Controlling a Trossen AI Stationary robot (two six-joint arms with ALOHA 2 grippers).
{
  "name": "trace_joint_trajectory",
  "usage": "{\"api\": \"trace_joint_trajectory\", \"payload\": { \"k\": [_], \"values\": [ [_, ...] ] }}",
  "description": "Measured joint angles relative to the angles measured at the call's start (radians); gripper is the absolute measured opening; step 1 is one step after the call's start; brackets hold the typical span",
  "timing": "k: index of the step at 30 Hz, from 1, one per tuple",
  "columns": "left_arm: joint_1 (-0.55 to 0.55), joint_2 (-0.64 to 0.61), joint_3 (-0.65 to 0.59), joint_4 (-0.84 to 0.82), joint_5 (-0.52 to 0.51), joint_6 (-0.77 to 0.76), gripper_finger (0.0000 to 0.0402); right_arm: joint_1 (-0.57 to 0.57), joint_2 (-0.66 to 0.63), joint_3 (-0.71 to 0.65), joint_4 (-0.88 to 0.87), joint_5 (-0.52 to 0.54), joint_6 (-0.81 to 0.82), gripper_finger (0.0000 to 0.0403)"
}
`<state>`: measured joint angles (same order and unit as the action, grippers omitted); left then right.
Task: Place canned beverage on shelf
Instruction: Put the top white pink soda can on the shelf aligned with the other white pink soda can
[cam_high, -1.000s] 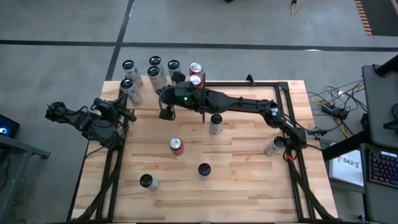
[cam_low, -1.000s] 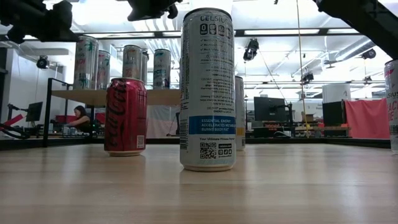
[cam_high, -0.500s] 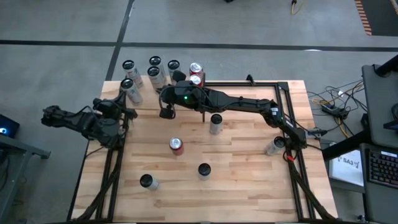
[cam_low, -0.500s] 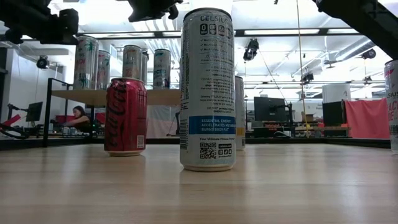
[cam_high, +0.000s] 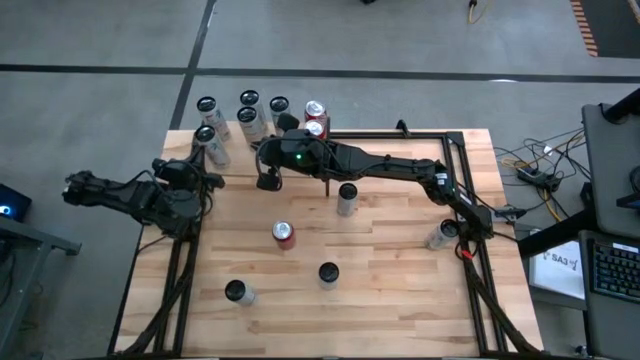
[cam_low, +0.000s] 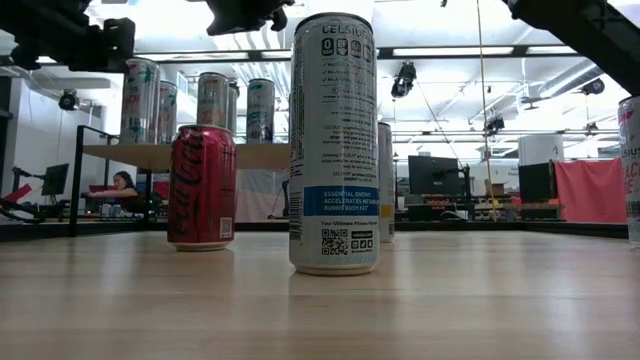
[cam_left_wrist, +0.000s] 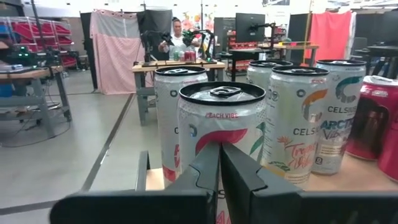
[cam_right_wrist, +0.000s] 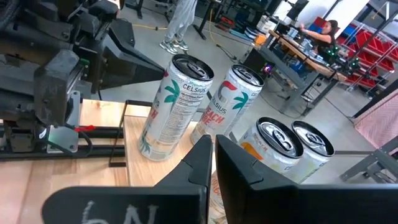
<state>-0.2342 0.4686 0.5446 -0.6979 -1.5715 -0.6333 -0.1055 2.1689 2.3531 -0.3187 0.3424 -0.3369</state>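
1. High view: the shelf (cam_high: 232, 150) stood at the far left part of the table (cam_high: 400, 300), carrying a cluster of cans (cam_high: 247, 114), among them two red ones with silver tops (cam_high: 315, 118) at its right end. The right gripper (cam_high: 266, 182) hung just off the shelf's near edge at the end of the arm stretched across from the right, with nothing in it. The left gripper (cam_high: 205, 178) lay at the table's left edge beside the shelf's left end. On the table stood a red can (cam_high: 284, 233), a pale can (cam_high: 346, 199) near the right arm, two dark-topped cans (cam_high: 328, 273) and (cam_high: 237, 292) nearer the front, and one can (cam_high: 441, 234) by the right frame rail.

2. Low view: a tall white can (cam_low: 333, 145) stood closest to the camera, with the red can (cam_low: 202, 187) to its left and farther back. Behind them the shelf (cam_low: 180, 155) carried several tall cans (cam_low: 210, 100).

3. Left wrist view: the left gripper (cam_left_wrist: 219, 163) had its fingers pressed together and empty, directly in front of a peach-labelled can (cam_left_wrist: 221, 134); more pale cans (cam_left_wrist: 311, 124) and a red one (cam_left_wrist: 372, 124) stood beside it on the shelf.

4. Right wrist view: the right gripper (cam_right_wrist: 211, 158) was closed on nothing, pointing at the shelf's cans (cam_right_wrist: 177, 106), with the left arm (cam_right_wrist: 68, 68) beyond.
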Motion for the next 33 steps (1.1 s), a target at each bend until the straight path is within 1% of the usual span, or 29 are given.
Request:
{"api": "trace_joint_trajectory", "payload": {
  "k": [2,4,6,9,11,14,16,19,21,22,24,27,28,29,30,31,32,33],
  "values": [
    [0.002,-0.004,0.01,0.005,0.012,0.014,0.0,0.0,0.0,0.0,-0.005,0.0,-0.002,0.0013],
    [-0.001,-0.009,0.054,0.01,0.062,0.015,0.0,0.0,-0.005,0.0,-0.03,0.0,-0.004,0.0013],
    [-0.001,-0.011,0.113,0.011,0.157,0.039,0.0,0.0,-0.019,0.0,-0.086,-0.001,-0.004,0.0013],
    [0.0,0.001,0.203,0.012,0.363,0.086,0.0,0.001,-0.064,0.0,-0.181,-0.004,0.002,0.0013],
    [0.0,0.022,0.256,0.01,0.477,0.094,0.0,0.001,-0.108,0.0,-0.263,-0.011,0.02,0.0013],
    [-0.001,0.082,0.335,-0.02,0.597,0.067,0.0,0.0,-0.171,0.001,-0.409,-0.052,0.047,0.0013],
    [0.0,0.14,0.397,-0.071,0.64,0.036,0.0,0.0,-0.208,0.001,-0.506,-0.088,0.067,0.0013],
    [0.003,0.251,0.51,-0.212,0.695,-0.039,0.0,0.0,-0.261,0.001,-0.629,-0.141,0.084,0.0013],
    [0.004,0.34,0.6,-0.328,0.766,-0.072,0.0,0.0,-0.295,0.001,-0.692,-0.171,0.104,0.0013],
    [0.004,0.386,0.652,-0.4,0.817,-0.074,0.0,0.0,-0.312,0.001,-0.719,-0.183,0.109,0.0013],
    [0.003,0.478,0.762,-0.567,0.88,-0.101,0.0,0.0,-0.335,0.001,-0.774,-0.194,0.117,0.0013],
    [0.01,0.599,0.91,-0.862,0.904,-0.157,0.0,0.0,-0.352,0.001,-0.824,-0.196,0.124,0.0013],
    [0.021,0.628,0.939,-0.881,0.906,-0.142,0.0,0.0,-0.356,0.001,-0.834,-0.197,0.123,0.0013],
    [0.035,0.639,0.952,-0.855,0.931,-0.06,0.0,0.0,-0.359,0.001,-0.843,-0.197,0.118,0.0013],
    [0.049,0.634,0.951,-0.817,0.998,0.047,0.0,0.0,-0.361,0.001,-0.85,-0.197,0.117,0.0013],
    [0.062,0.641,0.952,-0.784,1.059,0.122,0.0,0.0,-0.362,0.001,-0.855,-0.197,0.114,0.0013],
    [0.08,0.652,0.961,-0.769,1.082,0.163,0.0,0.0,-0.362,0.001,-0.86,-0.197,0.112,0.0013],
    [0.103,0.661,0.967,-0.791,1.084,0.176,0.0,0.0,-0.362,0.001,-0.865,-0.196,0.111,0.0013]
  ]
}}
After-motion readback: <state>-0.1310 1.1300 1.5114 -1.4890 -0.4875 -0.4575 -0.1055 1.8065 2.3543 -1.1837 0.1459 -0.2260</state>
